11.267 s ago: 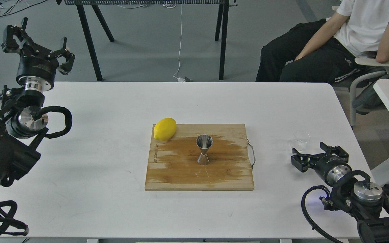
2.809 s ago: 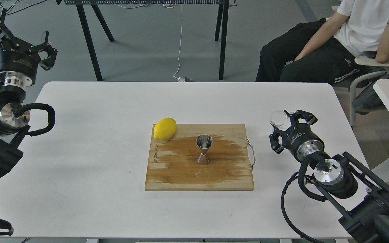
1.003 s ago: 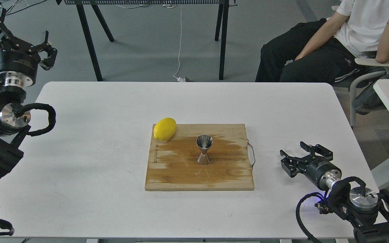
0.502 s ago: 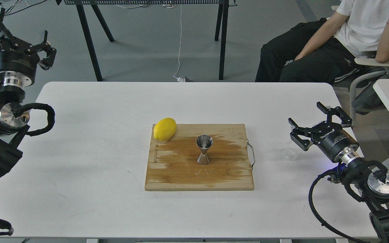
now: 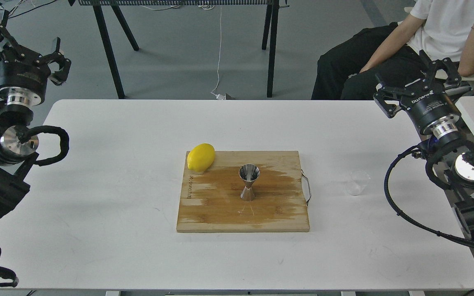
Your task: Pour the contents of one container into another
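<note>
since half a second ago the right hand has been raised well clear of the white surface and carried toward the far right corner, fingers spread wide and holding nothing. the small clear transparent cup is left standing upright on the surface, just right of the wooden cutting board with its metal handle, and well apart from that hand. the left hand is held high beyond the far left corner, fingers also spread and empty.

the small shiny steel hourglass-shaped jigger stands upright near the board's middle, on a darker, wet-looking patch; a yellow lemon rests on the board's far left corner.

the cup is judged light, thin-walled and smooth, so it could slip or flex if squeezed hard; a gentle side grip around the mid wall, below the rim, is judged best. whether anything is in it cannot be told. the jigger is judged stiff but narrow-based, easily tipped by a knock.

lettering is seen on the right hand's body and along the board's left edge, but neither can be read with certainty.
</note>
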Available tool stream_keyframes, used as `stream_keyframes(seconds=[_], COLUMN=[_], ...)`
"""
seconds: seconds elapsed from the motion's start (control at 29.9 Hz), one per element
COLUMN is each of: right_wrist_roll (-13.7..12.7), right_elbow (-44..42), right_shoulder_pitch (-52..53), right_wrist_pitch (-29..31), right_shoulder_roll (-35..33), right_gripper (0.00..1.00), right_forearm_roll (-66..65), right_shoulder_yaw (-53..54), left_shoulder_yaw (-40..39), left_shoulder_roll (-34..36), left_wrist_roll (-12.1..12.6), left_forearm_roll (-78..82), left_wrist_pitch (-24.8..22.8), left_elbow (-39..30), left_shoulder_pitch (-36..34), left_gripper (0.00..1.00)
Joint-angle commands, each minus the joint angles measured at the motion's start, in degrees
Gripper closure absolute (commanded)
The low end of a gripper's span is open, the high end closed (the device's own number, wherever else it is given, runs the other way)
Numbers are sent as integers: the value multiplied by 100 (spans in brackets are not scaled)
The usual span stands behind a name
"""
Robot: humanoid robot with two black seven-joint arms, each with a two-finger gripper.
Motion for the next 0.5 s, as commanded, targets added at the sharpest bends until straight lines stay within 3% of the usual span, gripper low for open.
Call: stream_keyframes(seconds=[0.0, 0.2, 0.47], right_wrist_roll=[242, 260, 251], right_elbow=[-414, -1109, -1136], right_shoulder_pitch=[445, 1052, 1123], right_wrist_pitch=[221, 221, 221], right_shoulder_roll=[8, 70, 79], right_gripper=[0, 0, 0], right_forearm_roll=[-6, 3, 11], right_shoulder_yaw=[-18, -88, -97], left_shoulder_yaw=[3, 20, 29], left_shoulder_roll=[-32, -111, -128], left_wrist_roll=[22, 66, 58], left_forearm_roll=[0, 26, 26], left_wrist_pitch=[6, 15, -73], left_elbow=[0, 0, -9], left_shoulder_pitch=[13, 31, 22], left_gripper=[0, 0, 0])
